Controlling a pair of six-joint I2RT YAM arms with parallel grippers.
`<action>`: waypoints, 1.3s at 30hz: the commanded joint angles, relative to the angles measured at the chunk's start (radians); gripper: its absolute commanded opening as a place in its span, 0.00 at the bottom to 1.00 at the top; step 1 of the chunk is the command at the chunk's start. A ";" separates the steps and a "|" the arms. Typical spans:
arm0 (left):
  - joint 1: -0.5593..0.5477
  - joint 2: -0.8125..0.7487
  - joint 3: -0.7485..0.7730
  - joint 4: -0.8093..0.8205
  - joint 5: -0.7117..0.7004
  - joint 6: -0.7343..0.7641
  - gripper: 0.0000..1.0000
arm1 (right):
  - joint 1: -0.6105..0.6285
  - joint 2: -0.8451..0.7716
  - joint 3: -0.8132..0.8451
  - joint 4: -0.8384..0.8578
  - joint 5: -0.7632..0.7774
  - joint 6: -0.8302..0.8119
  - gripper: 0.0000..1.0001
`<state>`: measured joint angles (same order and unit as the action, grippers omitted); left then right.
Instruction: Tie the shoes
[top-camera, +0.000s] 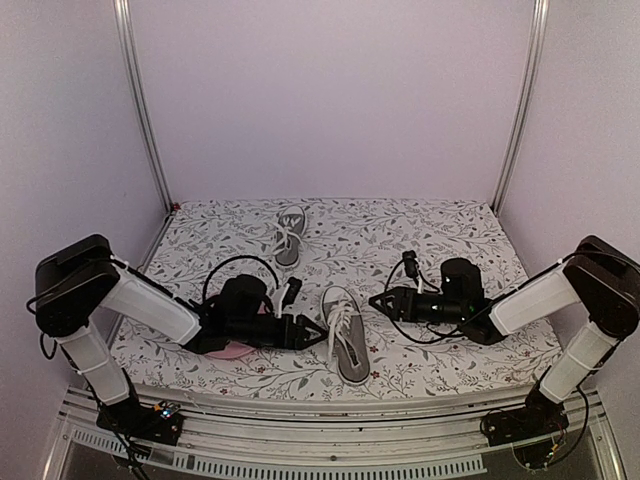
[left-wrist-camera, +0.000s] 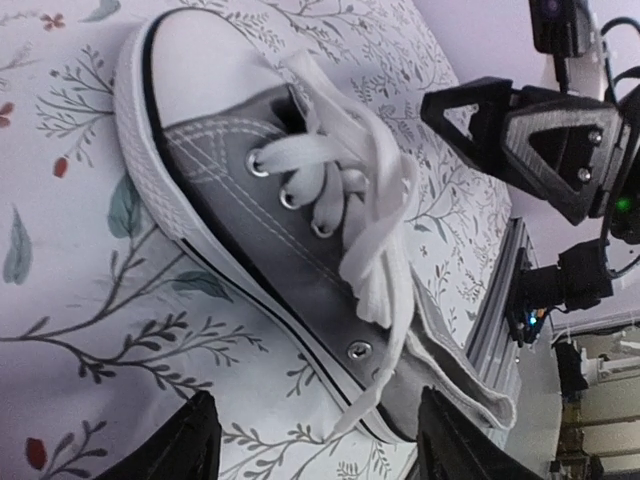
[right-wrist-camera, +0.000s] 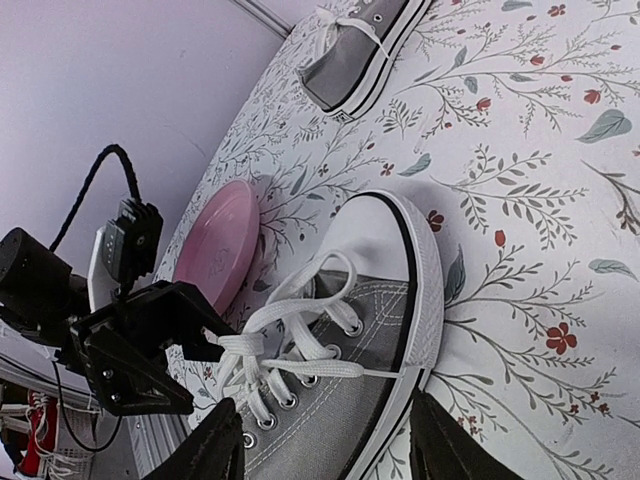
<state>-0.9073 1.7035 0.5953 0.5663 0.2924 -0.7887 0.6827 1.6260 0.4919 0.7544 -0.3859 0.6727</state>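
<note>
Two grey shoes with white laces lie on the flowered table. The near shoe (top-camera: 347, 338) (left-wrist-camera: 260, 220) (right-wrist-camera: 380, 370) lies between both grippers, toe pointing away from the arms. Its laces (left-wrist-camera: 372, 235) (right-wrist-camera: 290, 345) are bunched in loose loops over the tongue, and one end hangs over the side. My left gripper (top-camera: 320, 333) (left-wrist-camera: 320, 450) is open at the shoe's left side, holding nothing. My right gripper (top-camera: 376, 303) (right-wrist-camera: 325, 450) is open at the shoe's right side, also holding nothing. The far shoe (top-camera: 290, 236) (right-wrist-camera: 358, 50) lies toward the back of the table.
A round pink plate (top-camera: 232, 350) (right-wrist-camera: 213, 245) lies under my left arm, left of the near shoe. The flowered table cover (top-camera: 450, 235) ends at a metal rail along the near edge (top-camera: 330, 415). Pale walls and upright posts enclose the back and sides.
</note>
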 joint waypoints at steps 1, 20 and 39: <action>-0.055 0.065 0.022 0.111 0.054 -0.036 0.65 | 0.005 -0.038 -0.016 -0.014 0.015 -0.012 0.58; -0.076 0.110 0.092 0.116 0.120 -0.103 0.00 | 0.005 -0.070 -0.037 -0.022 0.008 -0.017 0.58; -0.077 0.100 0.169 0.125 0.240 -0.323 0.07 | 0.019 0.011 -0.031 -0.035 -0.028 -0.019 0.58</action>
<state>-0.9730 1.8175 0.7338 0.6708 0.5091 -1.0771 0.6910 1.6218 0.4603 0.7170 -0.4026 0.6643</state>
